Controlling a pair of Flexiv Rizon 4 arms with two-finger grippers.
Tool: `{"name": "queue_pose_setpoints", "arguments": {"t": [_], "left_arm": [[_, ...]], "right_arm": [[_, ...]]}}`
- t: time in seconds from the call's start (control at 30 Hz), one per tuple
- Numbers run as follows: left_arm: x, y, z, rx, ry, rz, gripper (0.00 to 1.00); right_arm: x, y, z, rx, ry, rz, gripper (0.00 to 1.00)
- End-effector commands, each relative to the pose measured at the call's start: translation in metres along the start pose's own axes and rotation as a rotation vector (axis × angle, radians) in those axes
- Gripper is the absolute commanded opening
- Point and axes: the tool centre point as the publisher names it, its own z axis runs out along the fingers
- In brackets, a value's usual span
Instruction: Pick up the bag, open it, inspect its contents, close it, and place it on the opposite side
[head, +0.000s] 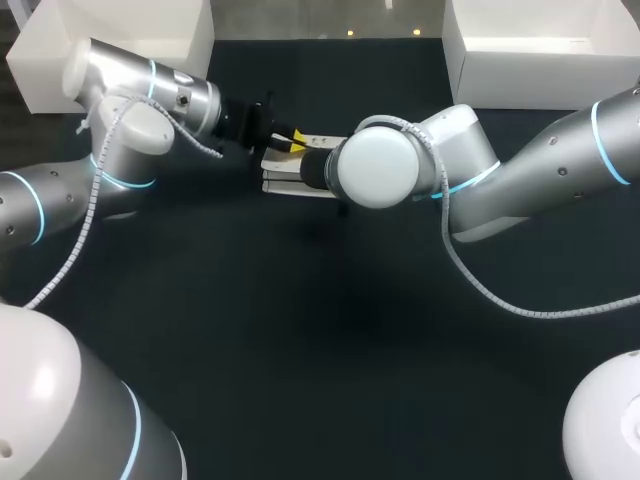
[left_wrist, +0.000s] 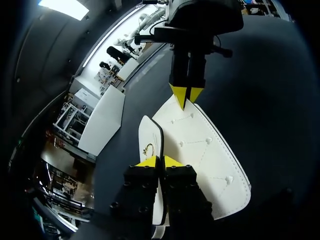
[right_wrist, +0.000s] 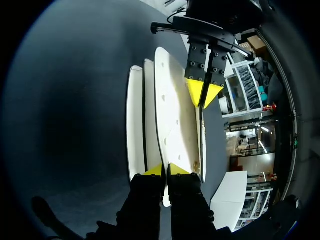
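Bag (head: 287, 181): white handbag held at the middle of the far half of the dark bench (head: 320, 350), strung between both arms; whether its underside touches the surface cannot be told.

Left end effector (left_wrist: 160, 161): yellow tips pressed close on a thin white edge at the near end of the bag, pinching it from both sides.

Right end effector (right_wrist: 165, 170): tips likewise nipped onto a panel edge at the opposite end, facing the left one along the bag's length.

Reason for the hold: with one grip at each end, the bag is steadied and its layers can be drawn apart. This looks like the opening or inspecting stage rather than the carry across.

Panels: the right wrist view shows several flat leaves standing side by side with dark gaps between them. The mouth therefore appears parted, though nothing inside can be made out.

Flap (left_wrist: 205, 150): broad, leaf-shaped, tapering to a rounded point under the right arm's tips.

Material: smooth, matte, leather-like sheet, stiff enough to hold its curve unsupported.

Stitching (left_wrist: 183, 118): fine dotted seams run round the rim and across the flap.

Clasp (left_wrist: 148, 148): small gold fitting on the narrow panel beside the flap.

White boxes (head: 540, 50): plain, straight-walled, at the bench's far corners, well apart from the bag.
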Motion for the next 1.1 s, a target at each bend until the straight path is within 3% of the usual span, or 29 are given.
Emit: {"name": "queue_pose_setpoints", "arguments": {"t": [0.03, 0.2, 0.47, 0.67, 0.73, 0.83, 0.93, 0.97, 1.0, 1.1], "left_arm": [[0.005, 0.01, 0.004, -0.014, 0.008, -0.021, 0.0], [0.012, 0.023, 0.004, -0.035, 0.016, -0.064, 0.0], [0.009, 0.004, 0.007, 0.02, 0.018, -0.034, 0.0], [0.008, 0.003, 0.007, 0.028, 0.016, -0.042, 0.0], [0.006, 0.003, 0.004, 0.024, 0.008, -0.045, 0.37], [0.002, 0.002, -0.001, 0.021, -0.012, -0.041, 0.41], [-0.002, 0.001, -0.002, 0.01, -0.016, -0.029, 0.31], [-0.002, 0.001, -0.001, 0.007, -0.014, -0.027, 0.1], [-0.003, 0.002, 0.0, 0.005, -0.013, -0.028, 0.0], [-0.002, 0.0, 0.004, 0.006, -0.006, -0.032, 0.0]], "right_arm": [[0.001, 0.0, 0.001, -0.002, -0.005, 0.001, 0.0], [0.001, 0.0, 0.001, -0.002, -0.005, 0.001, 0.0], [0.001, 0.0, 0.001, -0.002, -0.005, 0.001, 0.0], [0.001, 0.0, 0.001, -0.002, -0.005, 0.001, 0.0], [0.001, 0.0, 0.001, -0.002, -0.005, 0.001, 0.0], [0.001, 0.0, 0.001, -0.002, -0.005, 0.001, 0.0], [0.001, 0.0, 0.001, -0.002, -0.005, 0.001, 0.0], [0.001, 0.0, 0.001, -0.002, -0.005, 0.001, 0.0], [0.001, 0.0, 0.001, -0.002, -0.005, 0.001, 0.0], [0.001, 0.0, 0.001, -0.002, -0.005, 0.001, 0.0]]}}
